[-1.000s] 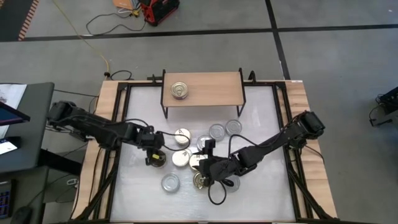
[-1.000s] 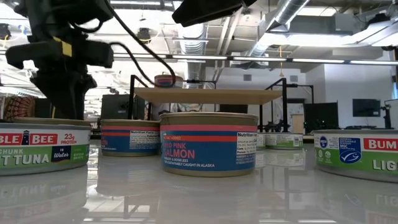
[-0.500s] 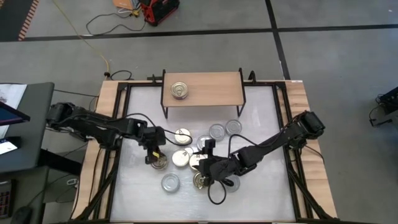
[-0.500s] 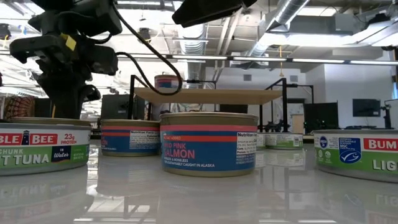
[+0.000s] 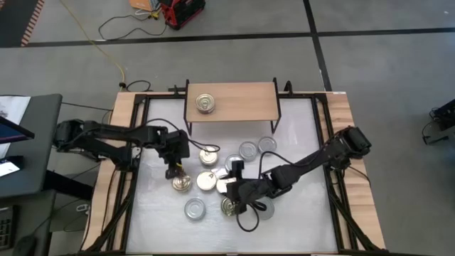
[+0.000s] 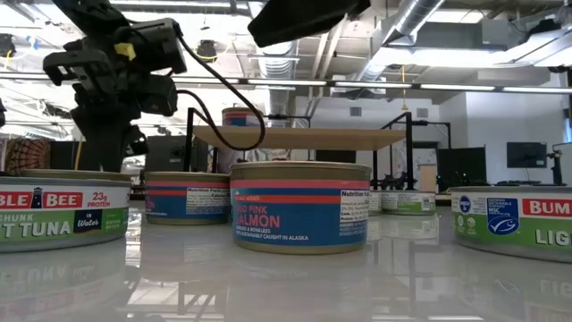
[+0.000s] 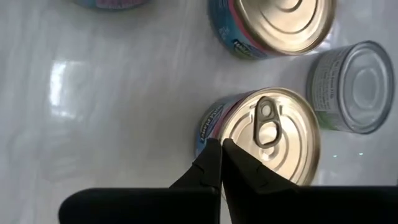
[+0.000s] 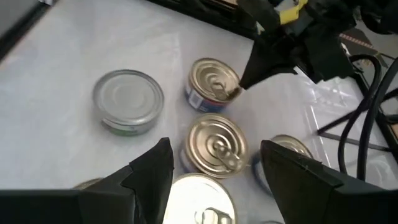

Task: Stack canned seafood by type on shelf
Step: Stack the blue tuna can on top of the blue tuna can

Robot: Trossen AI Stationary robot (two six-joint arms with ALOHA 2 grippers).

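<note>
Left end effector [image 7: 219,148], fingers pinched together, hovers at a gold-lidded salmon can's [image 7: 264,134] rim; arm extends across the table [image 5: 298,114].

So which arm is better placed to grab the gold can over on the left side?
Left. Its claw hangs shut right over that gold can, while the right claw sits open among the middle cans.

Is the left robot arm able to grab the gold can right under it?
Probably yes. The left gripper sits just above the gold can, fingers shut together over its rim. Nothing covers the can, but the fingers would need to open first.
</note>
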